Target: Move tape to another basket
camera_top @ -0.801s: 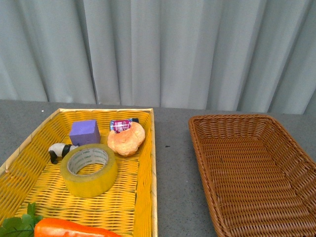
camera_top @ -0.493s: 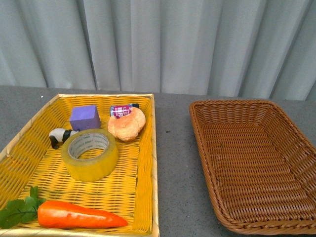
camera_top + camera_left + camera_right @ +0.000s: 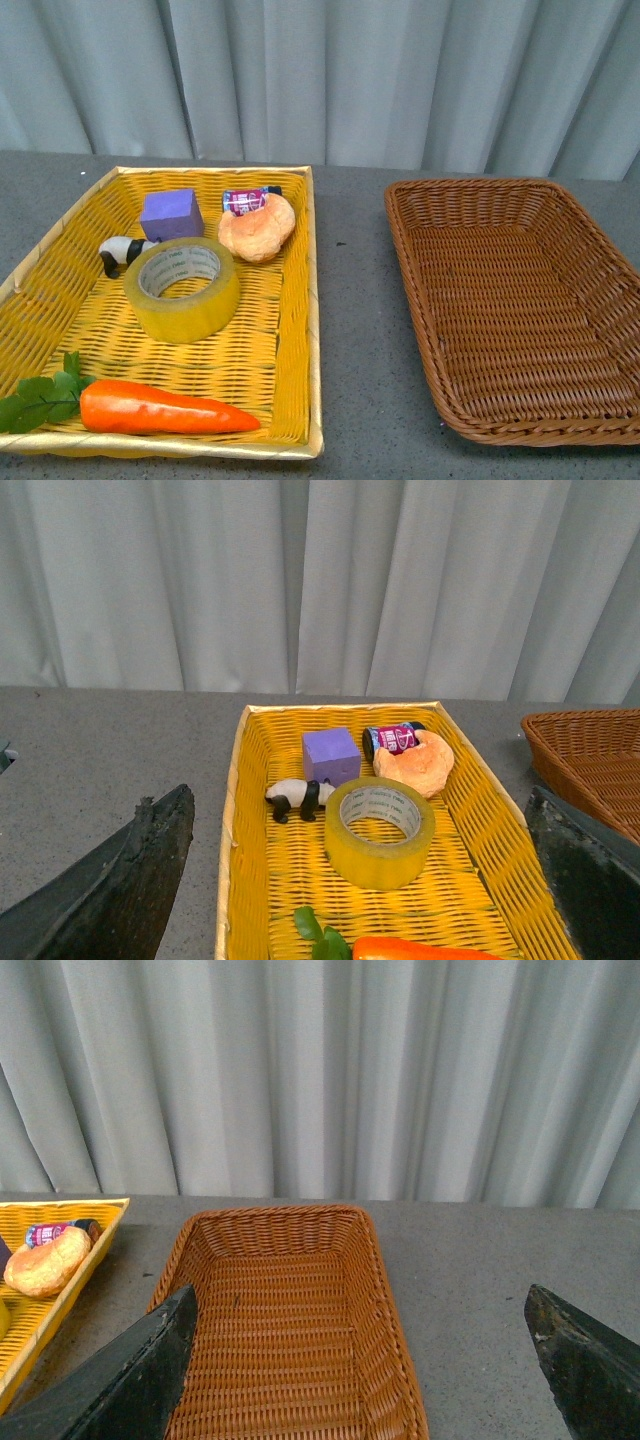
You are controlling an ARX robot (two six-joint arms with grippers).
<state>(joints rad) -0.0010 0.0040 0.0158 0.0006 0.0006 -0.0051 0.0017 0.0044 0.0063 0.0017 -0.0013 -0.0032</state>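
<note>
The tape [image 3: 182, 288], a wide yellowish roll with a white printed core, lies flat in the middle of the yellow woven basket [image 3: 298, 330] at the left. The brown wicker basket [image 3: 420, 300] stands to the right with nothing in it. Neither arm shows in the front view. My left gripper [image 3: 360, 880] is held level and open, short of the yellow basket [image 3: 232, 820], with the tape [image 3: 380, 830] between and beyond its fingers [image 3: 130, 880]. My right gripper [image 3: 365, 1360] is open and held level, short of the brown basket [image 3: 370, 1290], facing it and the table beside it.
In the yellow basket with the tape lie a purple cube [image 3: 170, 214], a toy panda [image 3: 120, 252], a bread roll [image 3: 257, 227], a small can [image 3: 245, 200] and a carrot [image 3: 160, 410]. Grey table [image 3: 350, 300] separates the baskets. A pleated curtain [image 3: 320, 80] closes the back.
The front view has tilted down: both baskets sit higher in the picture and their near ends, with the whole carrot, have come into view. Nothing on the table has moved.
</note>
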